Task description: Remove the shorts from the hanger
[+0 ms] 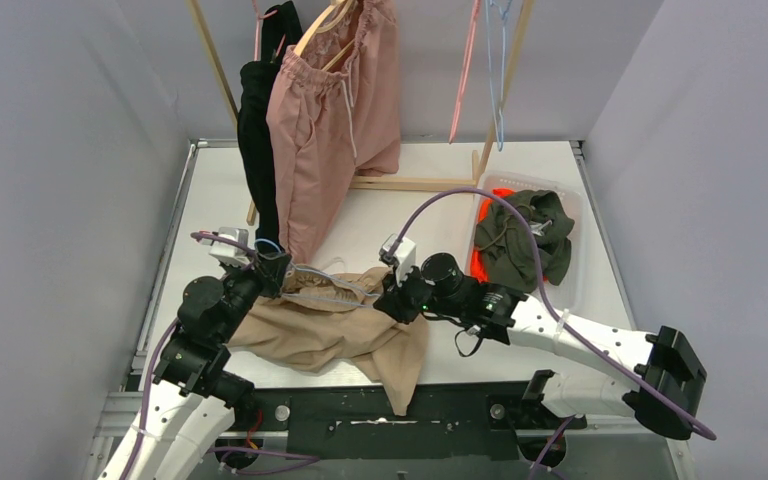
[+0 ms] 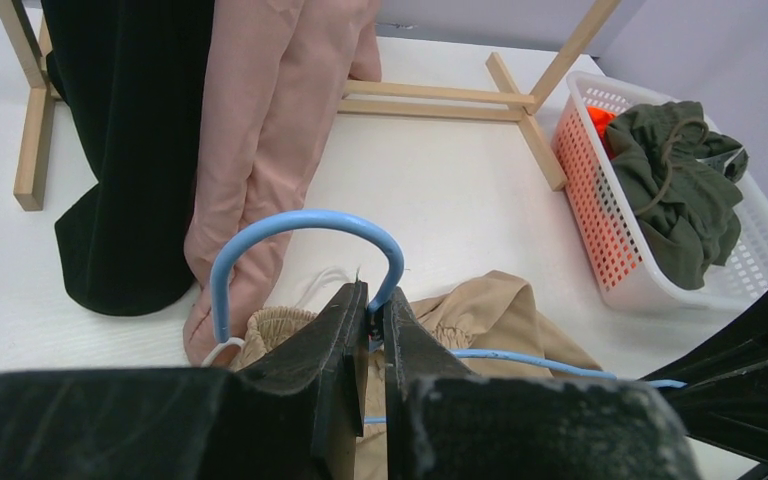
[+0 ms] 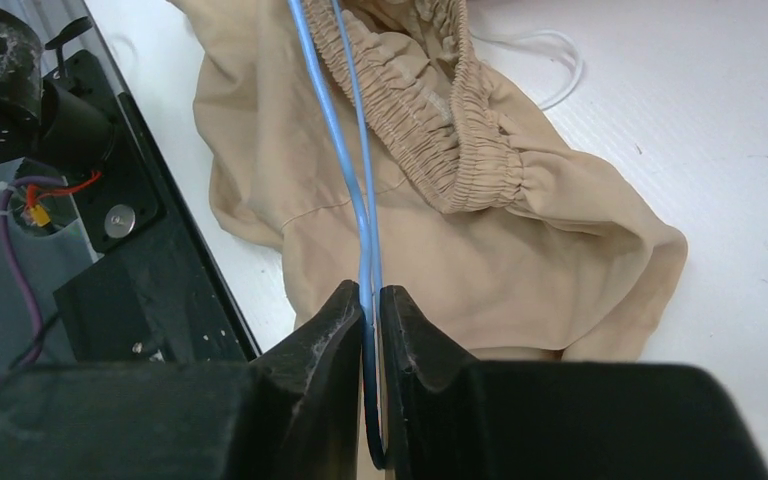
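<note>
Beige shorts (image 1: 340, 335) lie crumpled on the table near the front edge, draped partly over it, with a thin blue wire hanger (image 2: 305, 225) held above them. My left gripper (image 1: 272, 268) is shut on the hanger at the base of its hook (image 2: 372, 318). My right gripper (image 1: 392, 296) is shut on the hanger's far end (image 3: 368, 300), where the two blue wires meet. Dusty pink shorts (image 1: 335, 120) hang on a wooden hanger on the rack. Olive green shorts (image 1: 525, 240) and orange shorts (image 1: 478, 262) lie in the basket.
A wooden clothes rack (image 1: 415, 183) stands at the back with a black garment (image 1: 258, 130) and empty pink and blue hangers (image 1: 500, 60). A white basket (image 1: 572, 215) sits at the right. Grey walls close in on both sides.
</note>
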Action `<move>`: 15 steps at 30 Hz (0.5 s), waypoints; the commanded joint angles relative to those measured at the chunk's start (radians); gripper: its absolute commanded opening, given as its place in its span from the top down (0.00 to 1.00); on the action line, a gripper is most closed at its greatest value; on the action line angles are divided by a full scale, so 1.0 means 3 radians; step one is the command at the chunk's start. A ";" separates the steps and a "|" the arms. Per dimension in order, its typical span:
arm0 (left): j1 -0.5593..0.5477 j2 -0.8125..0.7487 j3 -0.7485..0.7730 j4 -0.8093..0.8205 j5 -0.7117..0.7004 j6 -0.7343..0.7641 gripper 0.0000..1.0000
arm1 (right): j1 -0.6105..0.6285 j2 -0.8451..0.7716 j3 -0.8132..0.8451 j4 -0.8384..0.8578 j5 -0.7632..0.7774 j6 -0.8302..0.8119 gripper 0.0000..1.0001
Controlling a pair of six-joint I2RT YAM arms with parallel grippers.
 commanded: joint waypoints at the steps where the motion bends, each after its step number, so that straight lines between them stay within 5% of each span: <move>1: 0.0023 -0.0018 0.0052 0.0172 0.0067 0.0062 1.00 | -0.0049 -0.0174 0.0055 0.0086 0.0069 0.0057 0.99; 2: 0.0020 -0.0014 0.0052 0.0170 0.0083 0.0077 0.99 | -0.0051 -0.0215 0.0040 0.0091 0.0035 0.0062 1.00; 6: 0.0024 -0.0013 0.0057 0.0180 0.0135 0.0155 0.60 | -0.0048 -0.0454 -0.0070 0.0103 0.0009 0.0096 1.00; 8: 0.0021 -0.0017 0.0073 0.0165 0.0145 0.0168 0.50 | -0.0045 -0.0599 -0.0124 0.0065 0.0010 0.0114 1.00; 15: 0.0024 -0.0044 0.0185 0.0053 0.0152 0.0198 0.34 | -0.0041 -0.1165 -0.0255 -0.0244 0.0224 0.0287 1.00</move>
